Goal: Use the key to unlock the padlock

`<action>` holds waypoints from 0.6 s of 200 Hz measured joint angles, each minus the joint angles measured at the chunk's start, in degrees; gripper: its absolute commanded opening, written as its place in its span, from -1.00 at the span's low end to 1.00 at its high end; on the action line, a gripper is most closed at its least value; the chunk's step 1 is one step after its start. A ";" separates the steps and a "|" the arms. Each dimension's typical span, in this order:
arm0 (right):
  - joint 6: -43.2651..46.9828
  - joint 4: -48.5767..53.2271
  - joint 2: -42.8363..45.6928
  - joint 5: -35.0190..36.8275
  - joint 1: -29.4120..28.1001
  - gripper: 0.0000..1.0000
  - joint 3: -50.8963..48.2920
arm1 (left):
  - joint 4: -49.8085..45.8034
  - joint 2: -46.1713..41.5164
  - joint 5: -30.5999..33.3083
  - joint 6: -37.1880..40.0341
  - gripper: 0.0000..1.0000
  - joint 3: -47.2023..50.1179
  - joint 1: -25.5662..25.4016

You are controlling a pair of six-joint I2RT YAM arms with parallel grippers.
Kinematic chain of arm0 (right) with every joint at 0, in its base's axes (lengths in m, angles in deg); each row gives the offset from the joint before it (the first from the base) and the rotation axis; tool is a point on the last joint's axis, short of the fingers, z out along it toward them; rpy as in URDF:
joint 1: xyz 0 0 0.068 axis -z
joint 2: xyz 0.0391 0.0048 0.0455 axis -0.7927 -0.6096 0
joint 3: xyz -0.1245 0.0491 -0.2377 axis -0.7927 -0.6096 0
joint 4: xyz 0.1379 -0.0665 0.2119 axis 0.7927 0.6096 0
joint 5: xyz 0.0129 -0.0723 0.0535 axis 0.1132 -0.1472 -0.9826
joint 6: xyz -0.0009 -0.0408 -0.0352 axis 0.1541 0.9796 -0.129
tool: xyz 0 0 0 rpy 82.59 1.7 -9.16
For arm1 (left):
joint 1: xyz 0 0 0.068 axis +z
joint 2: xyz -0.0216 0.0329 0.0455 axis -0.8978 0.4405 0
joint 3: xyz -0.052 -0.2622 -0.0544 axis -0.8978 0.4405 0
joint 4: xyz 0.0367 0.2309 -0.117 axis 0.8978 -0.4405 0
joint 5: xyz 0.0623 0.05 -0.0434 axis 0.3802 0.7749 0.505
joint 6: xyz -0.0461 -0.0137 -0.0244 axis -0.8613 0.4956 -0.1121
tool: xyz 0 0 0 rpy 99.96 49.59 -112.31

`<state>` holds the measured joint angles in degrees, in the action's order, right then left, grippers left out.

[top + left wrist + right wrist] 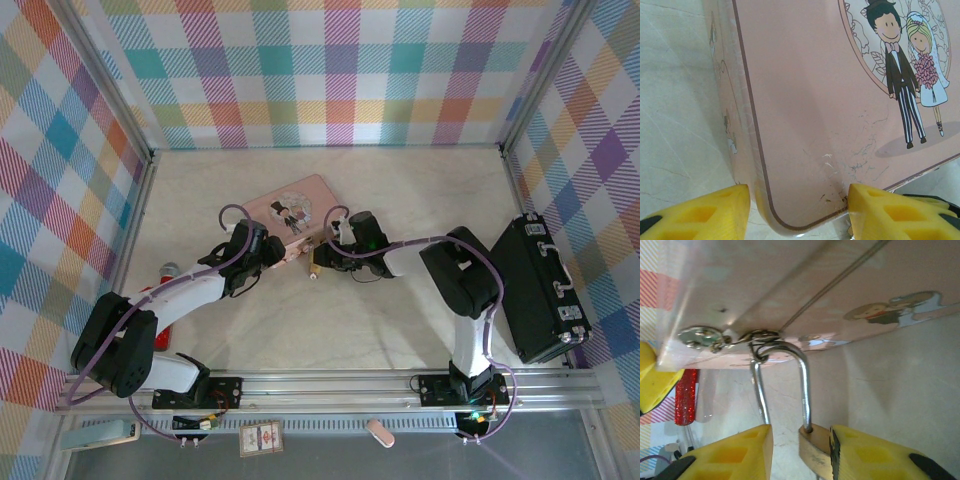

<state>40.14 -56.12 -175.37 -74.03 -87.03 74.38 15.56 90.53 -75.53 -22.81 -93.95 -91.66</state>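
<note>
The pink box (295, 213) lies mid-table, and its lid with a cartoon bride and groom (840, 100) appears in the left wrist view. My left gripper (280, 250) (797, 192) is shut on the box's near corner, one yellow finger on each side. The padlock (314, 270) (815, 450) is small and brass, and its silver shackle (805, 385) hangs from the box's latch ring (762, 342). One shackle leg sits in the brass body; the other runs down outside it. My right gripper (325, 260) (801, 432) is open around the body: the right finger touches it, the left stands apart. The key is hidden.
A black case (540, 290) lies at the right edge beside the right arm. A red glittery stick (165, 272) (686, 395) rests left of the box near the left arm. Plaid walls close off the left, back and right.
</note>
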 measured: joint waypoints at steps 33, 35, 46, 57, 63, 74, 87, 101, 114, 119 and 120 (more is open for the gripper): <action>-0.37 -0.52 -0.26 0.81 -0.24 -0.35 -0.02 | 0.11 0.00 0.13 -0.22 0.07 0.07 -0.11; -0.37 -0.55 -0.31 0.85 -0.28 -0.35 0.00 | 0.11 -0.02 0.13 -0.20 0.06 0.09 -0.11; -0.42 -0.66 -0.55 1.03 -0.33 -0.38 0.00 | 0.11 0.00 0.15 -0.22 0.06 0.09 -0.13; -0.76 -0.83 -0.94 1.01 -0.37 -0.40 0.00 | 0.13 0.00 0.15 -0.35 0.05 0.07 -0.20; -0.81 -0.98 -1.22 0.98 -0.37 -0.40 0.00 | 0.13 0.00 0.15 -0.37 0.05 0.07 -0.20; -1.01 -1.05 -1.64 0.98 -0.37 -0.41 0.09 | 0.20 0.00 0.15 -0.39 0.05 0.09 -0.20; -1.20 -1.16 -1.97 0.94 -0.42 -0.42 0.13 | 0.31 0.00 0.15 -0.44 0.05 0.13 -0.20; -1.25 -1.38 -2.03 0.68 -0.44 -0.42 0.15 | 0.33 0.00 0.15 -0.42 0.05 0.13 -0.20; -1.49 -2.12 -2.40 0.15 -0.44 -0.42 0.20 | 0.33 -0.02 0.17 -0.42 0.05 0.13 -0.22; -1.64 -2.43 -2.60 -0.09 -0.44 -0.42 0.22 | 0.33 0.00 0.17 -0.42 0.05 0.13 -0.22; -1.66 -2.47 -2.60 -0.11 -0.42 -0.42 0.22 | 0.33 -0.02 0.17 -0.42 0.05 0.13 -0.22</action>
<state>38.48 -58.59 -177.97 -74.14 -87.45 74.60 15.89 90.51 -75.36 -23.23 -93.82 -91.88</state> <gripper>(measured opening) 0.289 0.527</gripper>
